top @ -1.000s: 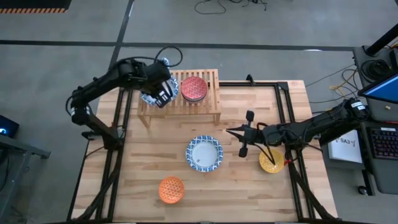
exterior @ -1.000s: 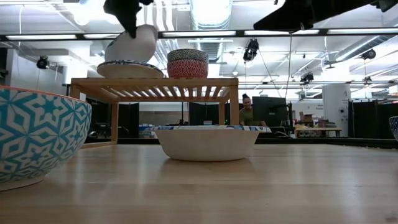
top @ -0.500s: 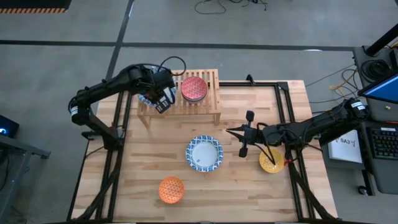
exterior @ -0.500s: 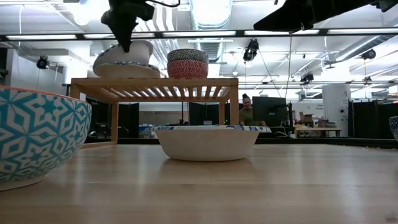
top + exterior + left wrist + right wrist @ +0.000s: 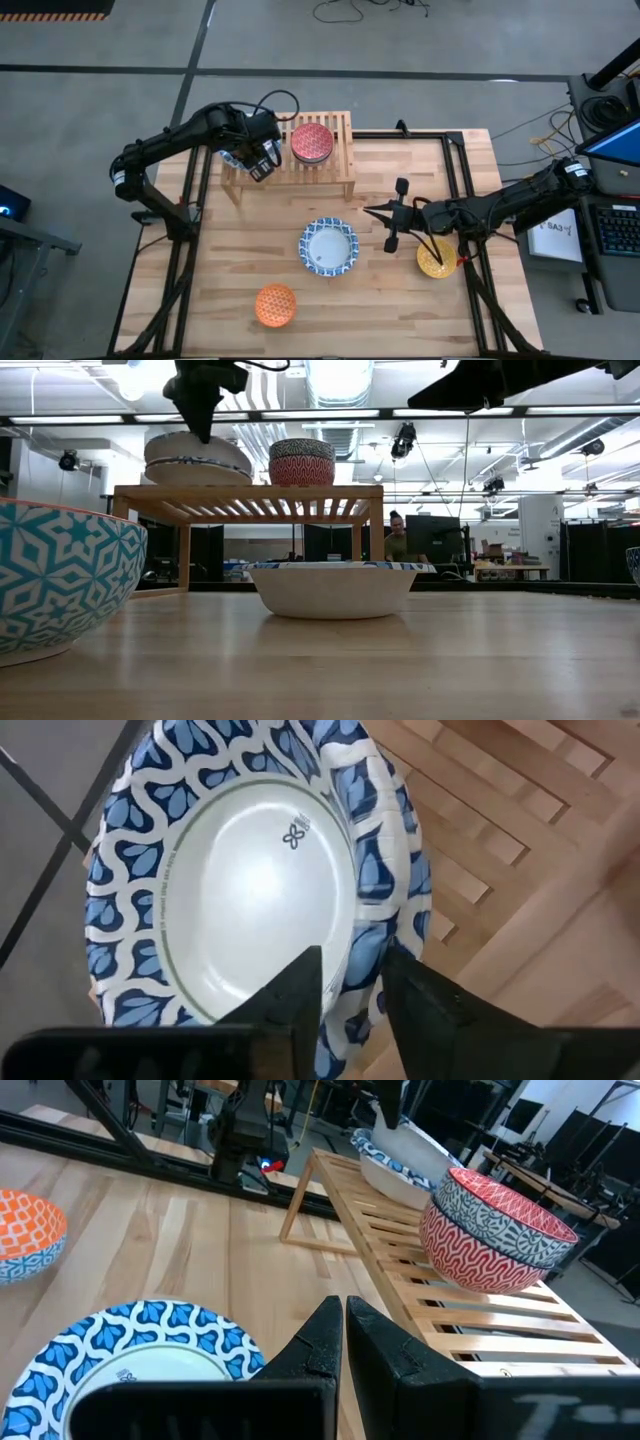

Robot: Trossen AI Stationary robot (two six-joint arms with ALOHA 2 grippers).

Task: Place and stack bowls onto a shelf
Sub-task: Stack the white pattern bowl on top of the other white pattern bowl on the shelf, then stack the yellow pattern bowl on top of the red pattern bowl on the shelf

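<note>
My left gripper is over the left end of the light-wood shelf, opening on a wide blue-patterned bowl. That bowl sits level on another wide bowl on the slatted top. Beside them on the shelf a red small bowl holds a dark patterned one. A further wide bowl, an orange bowl and a yellow bowl stand on the table. My right gripper hangs shut above the table, right of the wide bowl there. My left gripper is letting go of the top wide bowl's rim, on the side toward the red bowl. One finger is inside the bowl and the other outside. The fingers come from above, pointing down. The bowl rests level on the bowl below.
The shelf's right end, past the red bowl, shows bare slats. The yellow bowl lies partly under the right arm. Black frame rails run along the table's sides. A person sits in the room far behind.
My left gripper has moved down and tipped the wide bowl from steeply tilted to level, setting it onto the bowl at the shelf's left end. It has begun to let go of the rim.
</note>
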